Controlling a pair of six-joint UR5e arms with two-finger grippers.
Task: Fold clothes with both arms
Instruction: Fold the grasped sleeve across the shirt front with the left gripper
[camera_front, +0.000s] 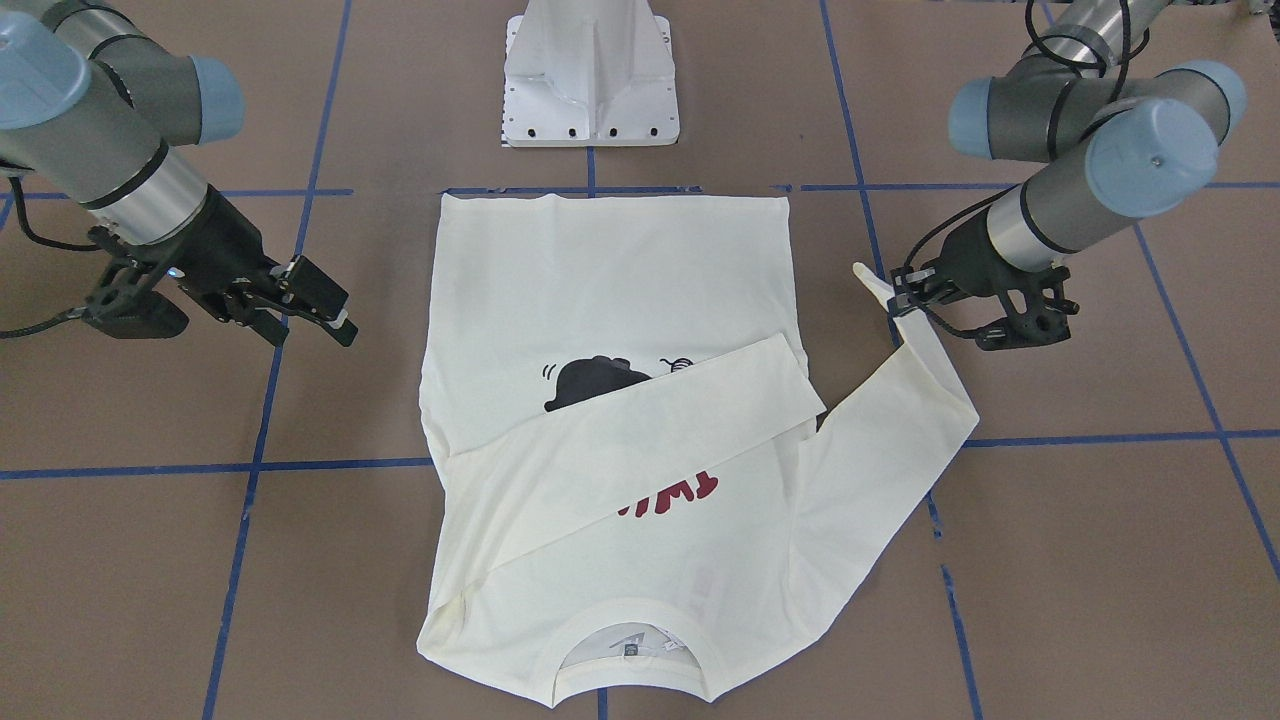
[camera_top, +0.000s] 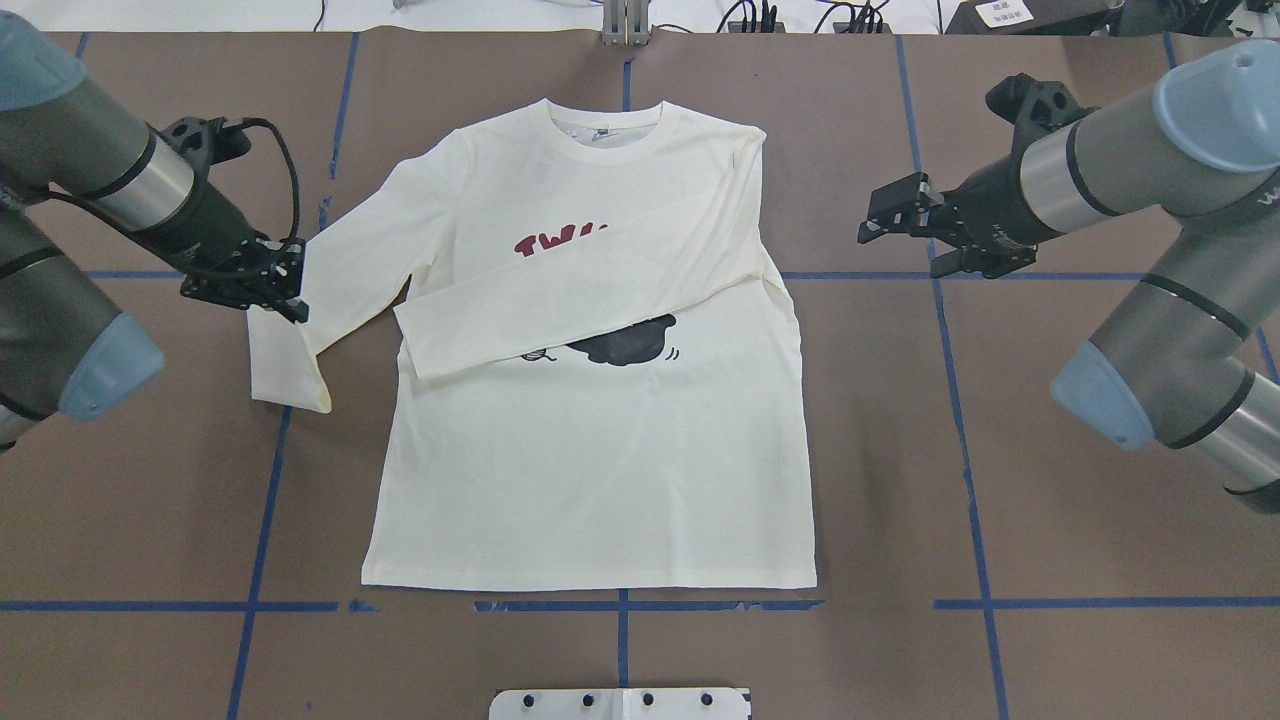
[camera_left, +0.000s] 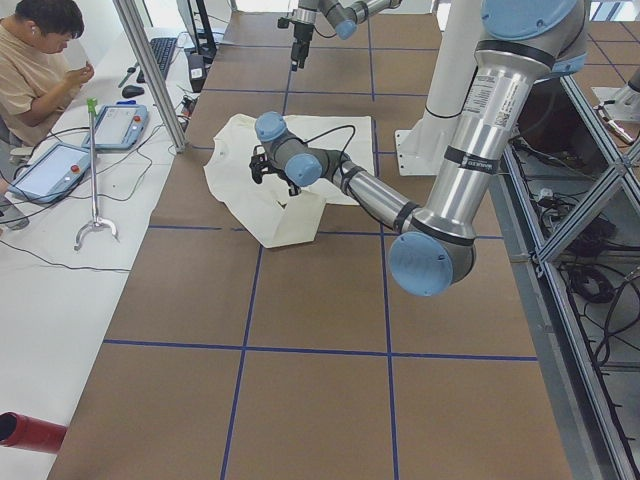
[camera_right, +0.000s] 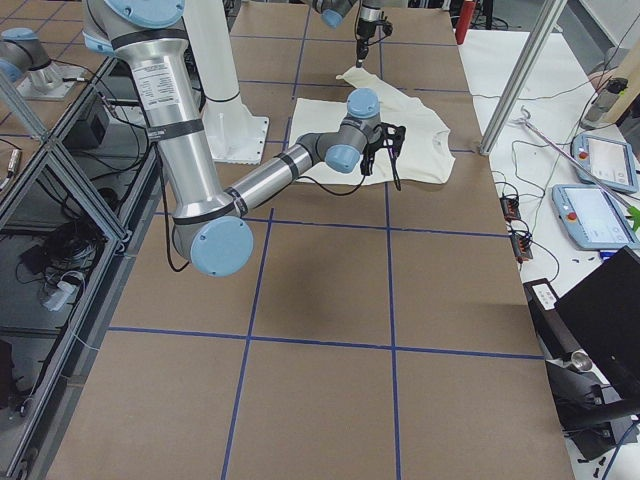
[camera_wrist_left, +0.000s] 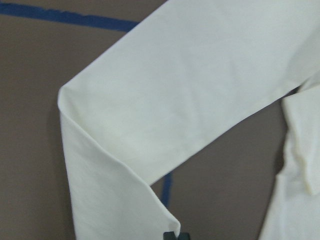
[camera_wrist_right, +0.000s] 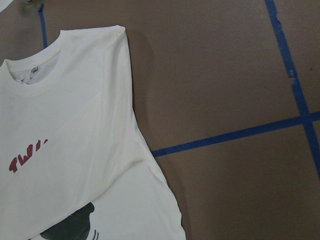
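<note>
Beside the shirt (camera_top: 600, 470), the left gripper (camera_top: 288, 303) pinches its sleeve (camera_top: 350, 240).

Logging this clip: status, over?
Left gripper shut on cuff of shirt. Right gripper open, clear. Other sleeve folded across chest. Nothing in the way.

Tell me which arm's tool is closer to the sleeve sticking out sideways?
Left. Left tool grips that sleeve at its end; right tool hovers off the shirt's opposite side.

- The shirt (camera_top: 590, 480) lies flat at the middle of the table (camera_top: 900, 480), neck away from the pedestal base (camera_top: 620, 703).
- The folded sleeve (camera_top: 560, 300) lies across its chest — the outer sleeve (camera_top: 350, 260) stretches to the robot's left, its end in the left gripper (camera_top: 275, 290).
- The right gripper (camera_top: 885, 215) is to the shirt's right, apart from it.
</note>
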